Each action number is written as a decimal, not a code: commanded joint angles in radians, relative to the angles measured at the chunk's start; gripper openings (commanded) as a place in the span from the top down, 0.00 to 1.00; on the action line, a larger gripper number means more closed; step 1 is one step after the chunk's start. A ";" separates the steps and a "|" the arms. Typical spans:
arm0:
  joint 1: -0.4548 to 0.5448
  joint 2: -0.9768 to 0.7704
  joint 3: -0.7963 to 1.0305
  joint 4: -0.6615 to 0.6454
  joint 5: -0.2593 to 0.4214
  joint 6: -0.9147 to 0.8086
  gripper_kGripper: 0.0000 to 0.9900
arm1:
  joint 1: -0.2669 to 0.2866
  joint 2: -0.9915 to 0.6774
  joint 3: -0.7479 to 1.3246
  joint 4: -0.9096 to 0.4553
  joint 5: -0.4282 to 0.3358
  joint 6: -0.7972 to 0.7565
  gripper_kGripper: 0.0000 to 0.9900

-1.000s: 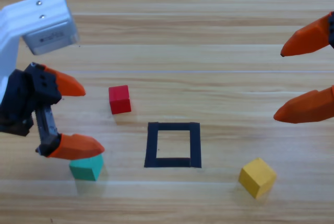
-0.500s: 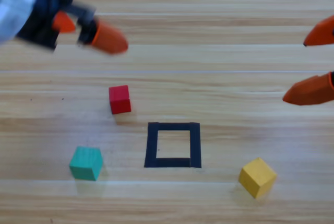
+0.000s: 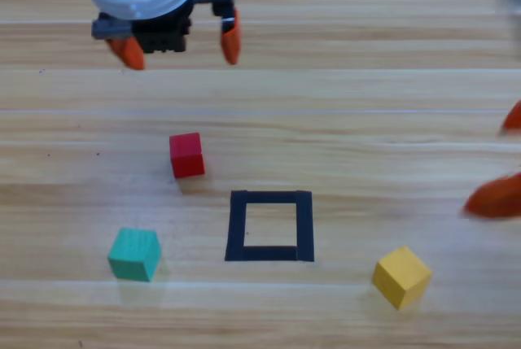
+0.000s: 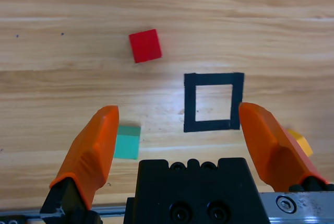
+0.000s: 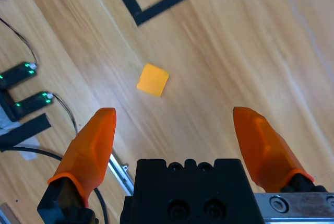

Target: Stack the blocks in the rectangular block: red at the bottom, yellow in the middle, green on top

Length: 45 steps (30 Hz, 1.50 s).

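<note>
- Nothing is stacked yet: the black tape square (image 3: 269, 226) holds no cube.
- The red cube (image 3: 186, 154), teal-green cube (image 3: 134, 254) and yellow cube (image 3: 401, 276) lie apart around it.
- The left gripper (image 3: 179, 44) hangs above the table's far side, jaws spread, empty.
- The right gripper (image 3: 501, 162) waits at the right edge, jaws apart, empty.

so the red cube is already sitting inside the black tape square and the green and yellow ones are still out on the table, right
Not quite. The red cube is not inside the black tape square; it sits on the bare table, apart from the square's outline, which holds nothing. The high view shows this, and the left wrist view agrees. The rest stands: the green cube and the yellow cube are both out on the table.
</note>
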 commanded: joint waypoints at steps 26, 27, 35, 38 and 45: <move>0.197 0.231 0.120 -0.100 -0.152 -0.104 0.03 | 0.079 0.593 -0.107 -0.002 -0.027 0.088 0.04; 0.197 0.234 0.137 -0.120 -0.155 -0.104 0.03 | 0.079 0.604 -0.107 0.000 -0.033 0.086 0.05; 0.197 0.254 0.226 -0.226 -0.163 -0.102 0.03 | 0.079 0.668 -0.118 0.001 -0.059 0.089 0.07; 0.197 0.280 0.223 -0.240 -0.162 -0.102 0.03 | 0.079 0.687 -0.122 -0.013 -0.068 0.102 0.04; 0.197 0.339 0.200 -0.258 -0.162 -0.102 0.03 | 0.079 0.685 -0.112 -0.027 -0.091 0.128 0.03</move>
